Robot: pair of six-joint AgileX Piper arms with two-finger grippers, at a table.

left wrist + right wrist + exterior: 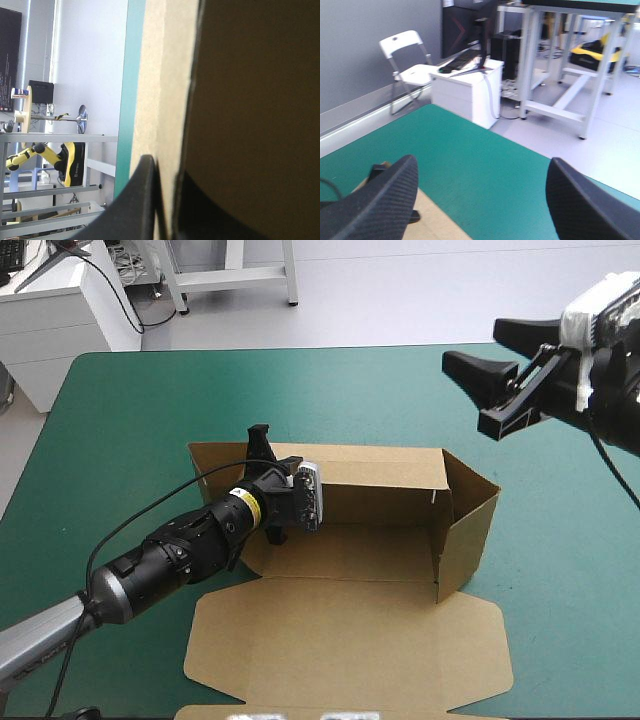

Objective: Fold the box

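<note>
Pinching rear wall of box (360, 472) in my left gripper (272, 448), jaws clamped on it; right gripper (492, 350) wide, empty. Box judged light, stiff; best held at wall edges.

Left arm (170, 565): comes in low from the near left, stretched forward, wrist level.
Left jaws: all but closed on the upright back wall of the box (380, 472), one black finger (132, 210) on each face of the board.
Right arm (612, 360): raised at the far right, wrist turned inward.
Right jaws: spread wide in the air, black fingers (377, 202) pointing toward the left arm.
</note>
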